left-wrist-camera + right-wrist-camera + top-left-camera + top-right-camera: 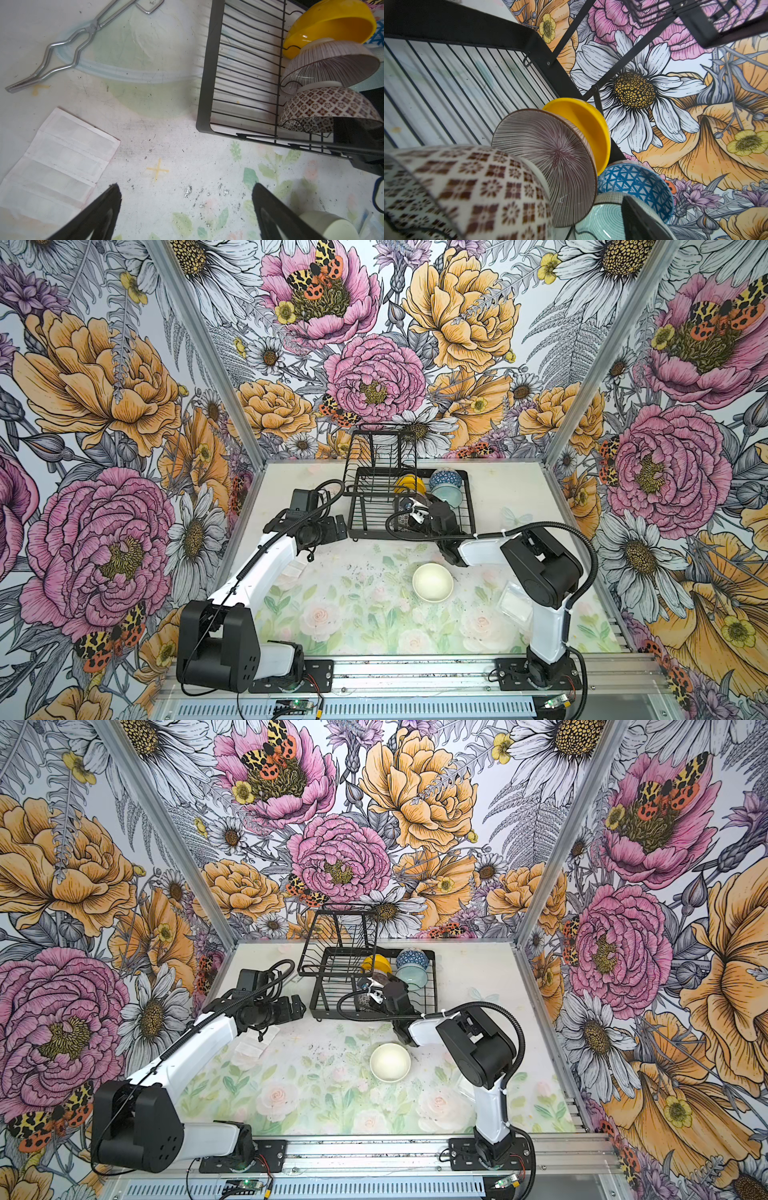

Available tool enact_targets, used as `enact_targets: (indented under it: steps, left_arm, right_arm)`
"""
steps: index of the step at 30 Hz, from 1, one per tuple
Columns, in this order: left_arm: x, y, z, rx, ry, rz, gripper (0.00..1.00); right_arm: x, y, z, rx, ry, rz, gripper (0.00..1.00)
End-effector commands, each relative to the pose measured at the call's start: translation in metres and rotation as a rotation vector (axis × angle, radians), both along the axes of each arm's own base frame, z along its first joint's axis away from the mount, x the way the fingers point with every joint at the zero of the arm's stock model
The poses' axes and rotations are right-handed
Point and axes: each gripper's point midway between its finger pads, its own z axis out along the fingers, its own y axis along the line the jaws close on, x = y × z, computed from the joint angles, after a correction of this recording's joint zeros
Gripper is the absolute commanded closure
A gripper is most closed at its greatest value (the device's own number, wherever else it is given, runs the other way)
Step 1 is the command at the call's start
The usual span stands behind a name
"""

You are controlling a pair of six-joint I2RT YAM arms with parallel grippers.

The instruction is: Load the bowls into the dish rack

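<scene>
Counting five bowls in the dish rack, all tipped on edge in its right half. One row, far to near: yellow bowl, pink-striped bowl, brown-and-white patterned bowl, each leaning on the next. Just beside that row, toward the rack's right edge: blue-patterned bowl farther back, pale teal bowl nearer. Sixth one, the cream bowl, upright on the surface near the rack's front, not loaded yet. Right end effector inside the rack at the patterned bowl: jaws apart, the one finger showing in the wrist view clear of that bowl and in front of the teal one; other finger hidden, no grip visible. Left end effector spread wide and empty, hovering over bare surface just left of the rack's front corner. Also on the surface: metal tongs lying flat outside the rack, white paper packet near them, clear plastic tub over on the right.
</scene>
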Motion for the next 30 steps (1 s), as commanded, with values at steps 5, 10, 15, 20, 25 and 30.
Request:
enact_targets:
  steps: [5, 10, 15, 20, 25, 30]
  left_arm:
    - [0.003, -0.002, 0.005, -0.005, -0.028, -0.007, 0.01]
    - [0.003, -0.002, 0.006, -0.005, -0.032, -0.007, 0.01]
    - [0.004, -0.002, 0.009, -0.006, -0.039, -0.008, 0.01]
    - [0.003, -0.002, 0.01, -0.006, -0.041, -0.011, 0.01]
    - [0.003, -0.002, 0.011, -0.006, -0.045, -0.013, 0.01]
    - [0.003, -0.003, 0.012, -0.006, -0.048, -0.015, 0.01]
  right_arm:
    - [-0.007, -0.007, 0.015, 0.052, 0.007, 0.002, 0.14]
    - [-0.011, -0.011, 0.021, 0.08, 0.015, 0.007, 0.1]
    - [-0.016, -0.011, 0.025, 0.101, 0.035, 0.033, 0.06]
    - [-0.027, -0.01, 0.025, 0.118, 0.053, 0.079, 0.02]
    - [-0.032, -0.01, 0.024, 0.125, 0.074, 0.099, 0.01]
    - [-0.031, -0.012, 0.022, 0.116, 0.09, 0.089, 0.0]
